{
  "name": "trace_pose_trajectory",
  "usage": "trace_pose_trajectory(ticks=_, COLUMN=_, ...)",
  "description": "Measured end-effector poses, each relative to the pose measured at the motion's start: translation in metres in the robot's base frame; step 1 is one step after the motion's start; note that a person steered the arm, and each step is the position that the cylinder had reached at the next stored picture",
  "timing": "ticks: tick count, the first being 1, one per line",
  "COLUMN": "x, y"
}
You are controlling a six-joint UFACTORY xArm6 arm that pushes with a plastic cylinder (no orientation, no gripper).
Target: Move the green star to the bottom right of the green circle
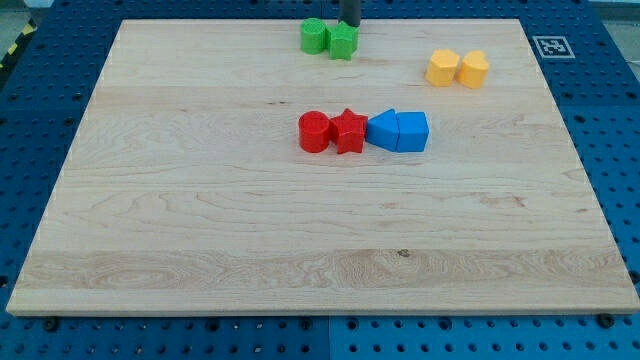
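On the board (200,230), my tip (351,26) touches the green star (343,42).

Wooden board (200,230), on blue pegboard. Landmark: red star (349,130), approx. ctr. Red cylinder (314,131) touching its left; blue blocks (398,131) right; green circle (315,36) + green star (343,42) above; yellow pair (458,68) upper right.

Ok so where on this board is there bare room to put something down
The whole stretch below the middle row, red cylinder, red star and two blue blocks, is bare, as is the left side. It is crowded at the top: green circle, green star, my tip, and the yellow pair.
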State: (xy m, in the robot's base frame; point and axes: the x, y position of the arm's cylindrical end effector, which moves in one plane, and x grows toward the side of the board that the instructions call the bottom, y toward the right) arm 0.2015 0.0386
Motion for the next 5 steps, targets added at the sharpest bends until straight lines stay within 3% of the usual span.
trace_pose_trajectory(ticks=2, x=0.067, y=0.000)
trace_pose_trajectory(ticks=5, x=0.068, y=0.038)
